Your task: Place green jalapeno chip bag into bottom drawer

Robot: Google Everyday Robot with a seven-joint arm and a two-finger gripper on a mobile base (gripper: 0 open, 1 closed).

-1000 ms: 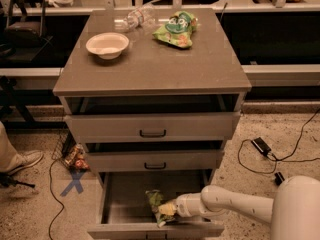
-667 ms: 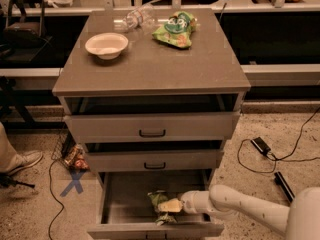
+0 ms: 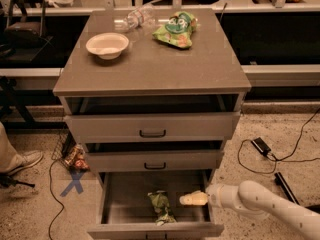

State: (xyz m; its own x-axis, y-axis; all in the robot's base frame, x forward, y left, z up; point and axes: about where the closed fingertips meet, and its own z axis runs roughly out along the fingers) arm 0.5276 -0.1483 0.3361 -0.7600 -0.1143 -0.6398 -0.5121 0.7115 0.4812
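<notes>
The green jalapeno chip bag [image 3: 161, 206] is a small crumpled light-green bag. It lies on the grey floor of the bottom drawer [image 3: 125, 199], which is pulled out, near its front middle. My gripper [image 3: 192, 199] reaches in from the right on its white arm, low inside the drawer. It is just right of the bag, apart from it, open and empty.
On the cabinet top [image 3: 150, 69] stand a white bowl [image 3: 107, 45], a flatter green bag with an orange patch [image 3: 176, 29] and a clear plastic bottle [image 3: 134, 18]. The two upper drawers [image 3: 152, 126] are slightly open. Cables [image 3: 270, 154], a blue floor mark [image 3: 74, 183] and a person's shoe [image 3: 20, 161] are around the cabinet.
A second ago the gripper held the bag at the drawer's front. Now the bag lies on the drawer floor and the gripper has drawn back to the right, free of it.
</notes>
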